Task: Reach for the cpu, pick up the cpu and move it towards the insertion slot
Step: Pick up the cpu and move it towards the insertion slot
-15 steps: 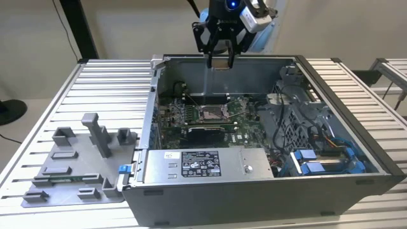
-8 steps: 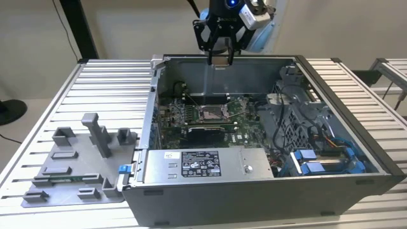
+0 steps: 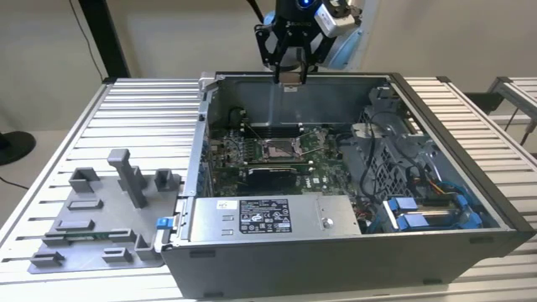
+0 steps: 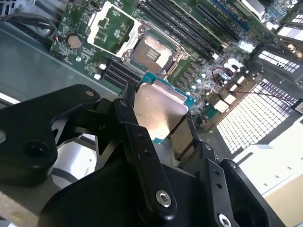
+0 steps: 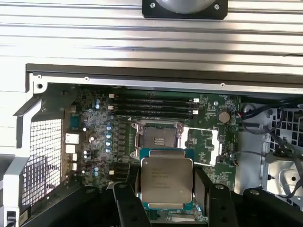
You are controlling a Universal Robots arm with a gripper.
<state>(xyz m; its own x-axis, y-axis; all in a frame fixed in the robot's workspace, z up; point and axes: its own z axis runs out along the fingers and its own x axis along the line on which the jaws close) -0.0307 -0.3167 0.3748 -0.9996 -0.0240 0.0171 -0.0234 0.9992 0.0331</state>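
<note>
1. The cpu [image 5: 166, 180] is a small square chip with a shiny metal top. It sits between the gripper's black fingers [image 5: 128, 208], up in the air.
2. The gripper [image 5: 166, 189] is closed on the cpu and holds it by two sides. In the second wrist view the cpu [image 4: 160, 112] looks flat and not crooked.
3. The insertion slot [image 5: 157, 139] is below, on the green circuit board [image 5: 94, 142]. It is a square metal frame with a dark middle. Its lid is flipped open to one side.
4. In the exterior view the gripper [image 3: 290, 78] hangs high over the back wall of the computer case [image 3: 336, 258], well above the insertion slot [image 3: 278, 148].
5. To do this step well, I think the chip should stay flat and be held gently but firmly.
6. It should line up square with the frame, edge to edge.
7. Going slowly helps, because the case walls and the memory slots [image 5: 151, 106] are close by.
</note>
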